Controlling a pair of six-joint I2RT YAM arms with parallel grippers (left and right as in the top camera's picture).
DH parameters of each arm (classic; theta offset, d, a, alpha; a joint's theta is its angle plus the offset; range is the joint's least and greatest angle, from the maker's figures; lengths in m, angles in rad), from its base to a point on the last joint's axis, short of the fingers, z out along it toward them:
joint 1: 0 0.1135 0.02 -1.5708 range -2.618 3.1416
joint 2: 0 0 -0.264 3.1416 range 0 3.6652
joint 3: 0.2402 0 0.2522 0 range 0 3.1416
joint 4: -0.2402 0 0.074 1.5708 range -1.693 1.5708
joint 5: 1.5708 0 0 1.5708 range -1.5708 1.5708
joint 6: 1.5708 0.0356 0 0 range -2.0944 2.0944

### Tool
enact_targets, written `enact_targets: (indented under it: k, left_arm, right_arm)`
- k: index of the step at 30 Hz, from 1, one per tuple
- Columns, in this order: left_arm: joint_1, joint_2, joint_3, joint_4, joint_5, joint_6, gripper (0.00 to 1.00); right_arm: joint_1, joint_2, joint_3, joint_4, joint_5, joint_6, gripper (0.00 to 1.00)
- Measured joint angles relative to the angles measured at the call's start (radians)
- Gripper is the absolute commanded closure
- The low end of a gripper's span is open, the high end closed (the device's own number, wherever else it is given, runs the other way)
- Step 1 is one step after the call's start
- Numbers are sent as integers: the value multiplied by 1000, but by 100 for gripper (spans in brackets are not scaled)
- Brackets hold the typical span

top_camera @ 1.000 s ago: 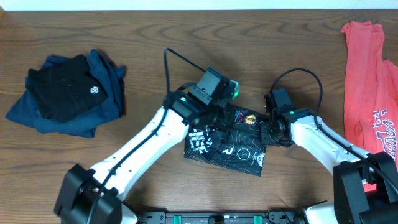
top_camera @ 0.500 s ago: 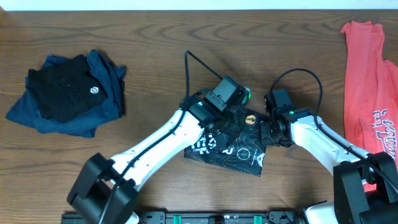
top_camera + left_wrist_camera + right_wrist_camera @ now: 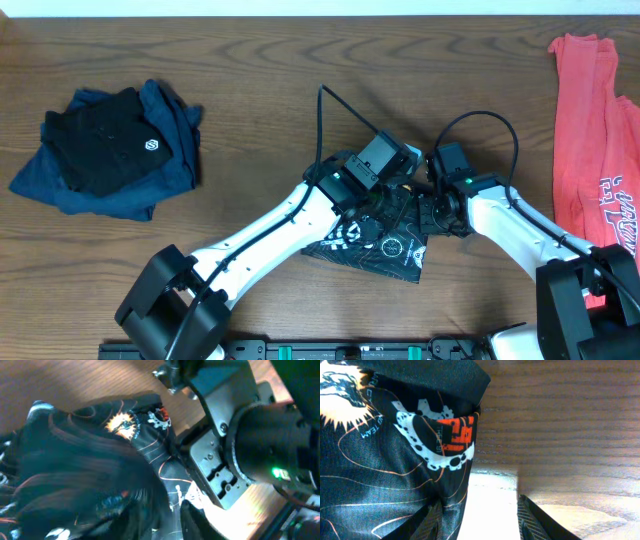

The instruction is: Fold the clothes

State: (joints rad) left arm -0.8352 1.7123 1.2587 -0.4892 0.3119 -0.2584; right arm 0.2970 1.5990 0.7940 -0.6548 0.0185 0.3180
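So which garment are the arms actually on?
The black orange-lined jersey at centre; the dark pile left and red shirt right lie untouched.

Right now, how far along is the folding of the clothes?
Done, it seems: a dark pile of two garments at far left. In hand: the black jersey, already a small bundle at centre, with the left end effector and right end effector both at it. Remaining: the red shirt looks unfolded at the right edge.

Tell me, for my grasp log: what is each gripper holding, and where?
Left gripper: nothing, the jersey's fold just let go; its fingers are opening. Right gripper: open, the jersey's edge between its fingers, nothing clamped.
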Motion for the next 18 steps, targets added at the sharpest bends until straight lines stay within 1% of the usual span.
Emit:
enact_targets:
  k: [2,5,10,13,18]
  left_arm:
    - [0,0,0,0,17,2,62]
    - [0,0,0,-9,39,5,62]
    - [23,-28,0,-93,19,22,62]
    - [82,-82,1,-166,-32,24,62]
    - [207,-126,3,-221,-88,21,62]
  right_arm:
    - [0,0,0,0,0,0,51]
    - [0,0,0,0,0,0,50]
    - [0,-2,10,-37,0,0,50]
    - [0,-19,43,-84,5,-2,49]
    - [0,-93,164,-85,-10,-32,44]
